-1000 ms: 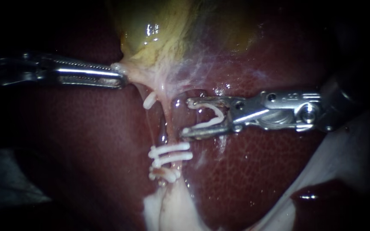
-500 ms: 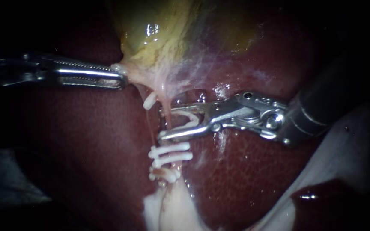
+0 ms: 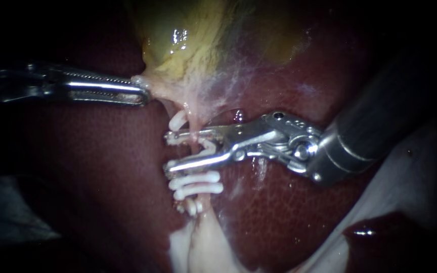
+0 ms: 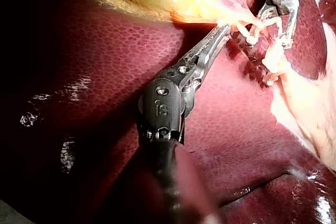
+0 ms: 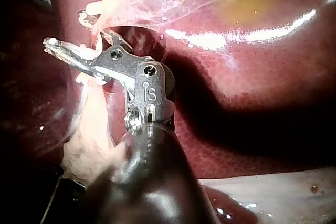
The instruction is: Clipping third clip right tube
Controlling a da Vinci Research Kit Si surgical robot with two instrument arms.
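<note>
Your right instrument [image 3: 170, 151]: pincer stood wide, gripping the open clip [image 3: 209, 147] seated against both its jaws. The right tube [image 3: 194, 115] ran across between them, ahead of the clip's bend. By my reckoning you needed both tips showing past the tube and the pincer square to it before squeezing.

Tight spot. Two placed clips [image 3: 197, 184] lay just beside the lower jaw, nearly touching it. A lone clip [image 3: 177, 120] sat just beside the upper jaw's tip. Closing askew risked catching either.

Your left instrument [image 3: 145, 94]: pincer closed on the gallbladder [image 3: 178, 55] edge, close to the right pincer, keeping the tube taut. The liver [image 3: 289, 212] lay under both.
</note>
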